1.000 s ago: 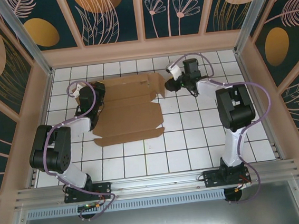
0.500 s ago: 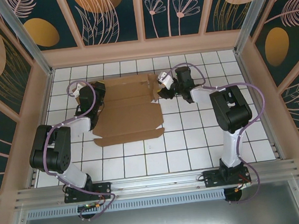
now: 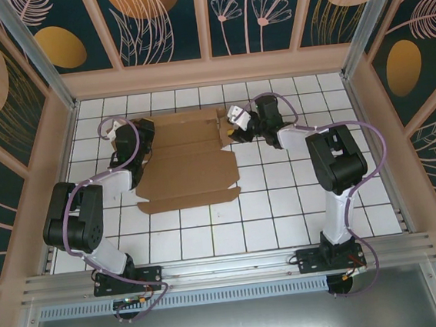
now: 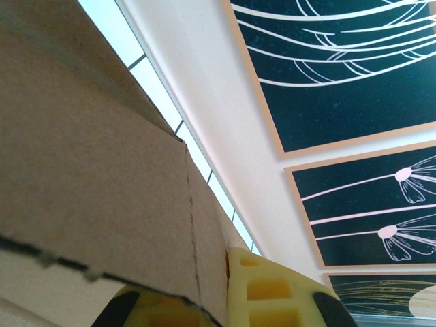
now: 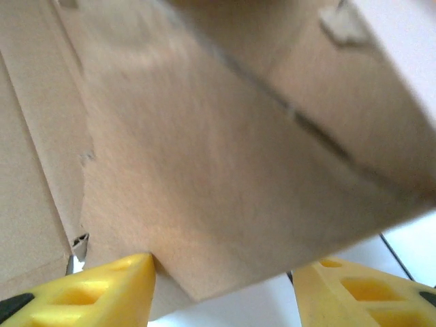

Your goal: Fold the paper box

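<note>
Box [image 3: 186,155] lies mostly flat on your tiled table [image 3: 284,203], between the arms. Your left gripper [image 3: 140,138] is clamped on its left edge — your right gripper [image 3: 231,127] sits at the right edge, fingers apart, with a flap's corner between them.

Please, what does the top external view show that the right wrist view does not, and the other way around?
Top external view: the whole paper box, a mostly flat sheet on the white tiled table, with the left gripper at its left edge and the right gripper at its far right corner. Right wrist view: a close look at a cardboard flap with a crease across it, its corner between the open yellow fingers. Both: the brown cardboard and some white table.
</note>
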